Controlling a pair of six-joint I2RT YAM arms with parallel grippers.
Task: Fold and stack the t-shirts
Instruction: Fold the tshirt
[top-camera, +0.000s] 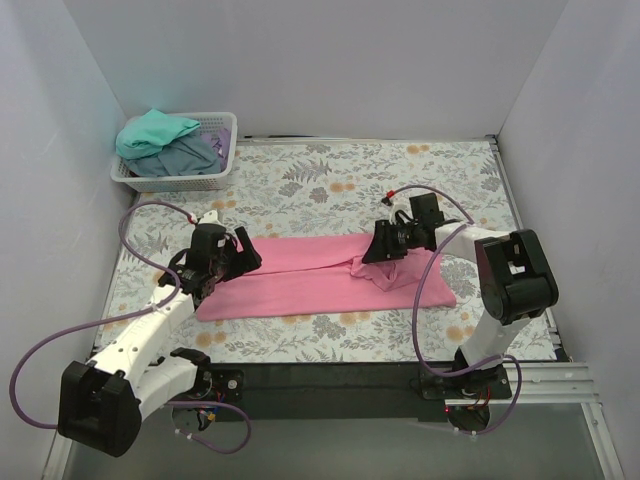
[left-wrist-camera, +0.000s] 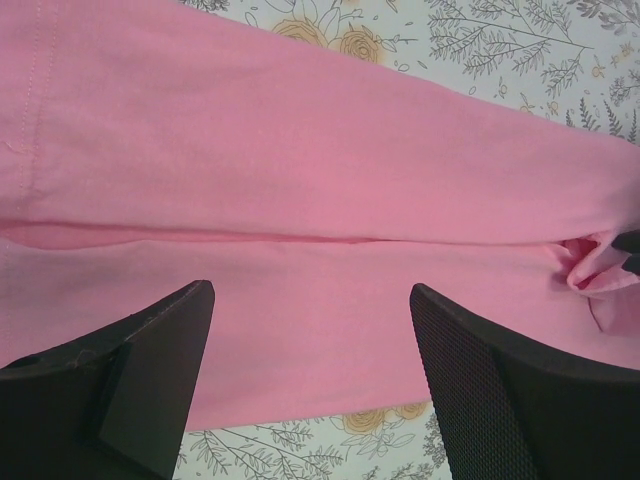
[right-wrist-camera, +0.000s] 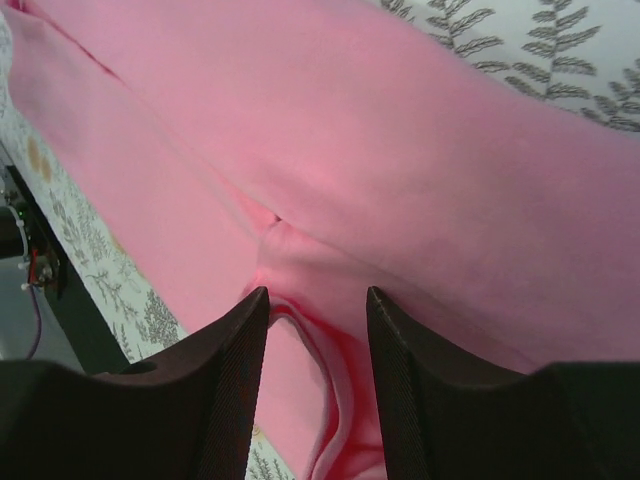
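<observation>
The pink t-shirt (top-camera: 300, 272) lies on the flowered table as a long band folded lengthwise, running left to right. My left gripper (top-camera: 243, 258) is at its left end; in the left wrist view it (left-wrist-camera: 310, 295) is wide open over flat pink cloth (left-wrist-camera: 300, 150), holding nothing. My right gripper (top-camera: 368, 256) is near the band's right part, where the cloth bunches. In the right wrist view it (right-wrist-camera: 316, 295) is open, its fingers straddling a raised pink fold (right-wrist-camera: 340, 400) without pinching it. A teal shirt (top-camera: 155, 133) and a grey-blue shirt (top-camera: 190, 156) lie in the basket.
The white lattice basket (top-camera: 170, 183) stands at the back left corner. White walls close in the left, back and right. A metal rail (top-camera: 507, 190) runs along the table's right edge. Flowered table surface (top-camera: 330, 180) shows behind the shirt.
</observation>
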